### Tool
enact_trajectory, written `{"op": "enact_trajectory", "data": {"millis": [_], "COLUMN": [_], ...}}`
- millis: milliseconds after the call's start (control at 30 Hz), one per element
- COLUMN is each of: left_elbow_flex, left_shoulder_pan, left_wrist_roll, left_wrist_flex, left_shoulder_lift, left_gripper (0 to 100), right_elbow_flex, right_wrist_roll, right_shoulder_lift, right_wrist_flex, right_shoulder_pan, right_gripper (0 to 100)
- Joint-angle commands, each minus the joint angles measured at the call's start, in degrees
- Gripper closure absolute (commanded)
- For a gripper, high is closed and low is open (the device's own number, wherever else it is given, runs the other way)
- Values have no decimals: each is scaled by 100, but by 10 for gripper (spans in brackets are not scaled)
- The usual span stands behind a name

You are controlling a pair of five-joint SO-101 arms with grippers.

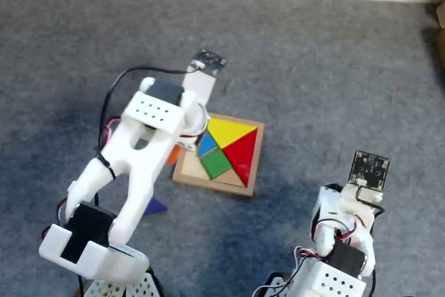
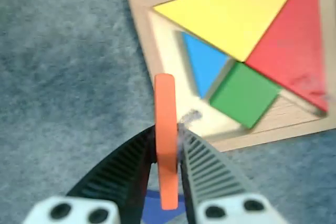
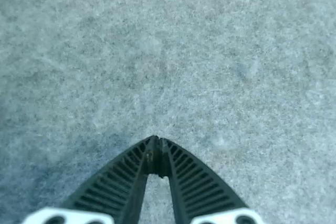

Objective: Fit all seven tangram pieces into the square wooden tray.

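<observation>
Orange is the piece in hand: the orange piece (image 2: pixel 165 103) stands on its thin edge, clamped between the two jaws of the left gripper (image 2: pixel 167 137), which is closed firmly on its lower part. It hangs just beside the left rim of the wooden tray (image 2: pixel 139 19), mostly over the carpet, not yet over the strip of bare wood next to the blue piece (image 2: pixel 207 61). Four pieces already lie flat in the tray: the yellow triangle (image 2: pixel 236 14), the red triangle (image 2: pixel 294 45), the blue piece and the green square (image 2: pixel 244 95).

I think the danger is in the letting go. The piece is upright and close to the rim, so if the jaws open here it may tip the wrong way and land on the rim or on the carpet (image 1: pixel 313 67), or lie half on the blue piece. Its shape must also match the free gap, and I cannot tell from these pictures whether it is turned correctly.

The left wrist view gives the grip and the bare tray floor clearly; in the high view the left arm (image 1: pixel 139 158) covers that corner. The high view, for its part, gives a violet piece (image 1: pixel 157 206) lying on the carpet near this arm, and the right arm (image 1: pixel 344 234) well apart from the tray. The right gripper (image 3: pixel 157 153) is pressed shut with nothing between its jaws, above plain carpet
</observation>
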Motion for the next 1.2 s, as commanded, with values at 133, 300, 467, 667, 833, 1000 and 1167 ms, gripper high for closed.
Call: {"op": "enact_trajectory", "data": {"millis": [133,300,467,667,833,1000,1167], "left_elbow_flex": [-347,-857,-1358,-1745,-2105,-2396,-2756], "left_shoulder_pan": [242,215,110,-48,-163,-295,-66], "left_wrist_roll": [290,299,396,545,554,580,580], "left_wrist_flex": [-448,-422,-422,-422,-413,0,501], "left_shoulder_lift": [22,945,1508,1938,2422,2607,2598], "left_gripper": [993,993,993,992,939,774,789], "right_elbow_flex": [541,541,541,541,541,541,541], "right_wrist_roll": [0,0,0,0,0,0,0], "right_shoulder_lift": [-84,-84,-84,-84,-84,-84,-84], "right_wrist_flex": [-136,-136,-136,-136,-136,-136,-136], "right_shoulder_pan": [31,31,31,31,31,31,31], "right_gripper": [993,993,993,993,993,993,993]}}
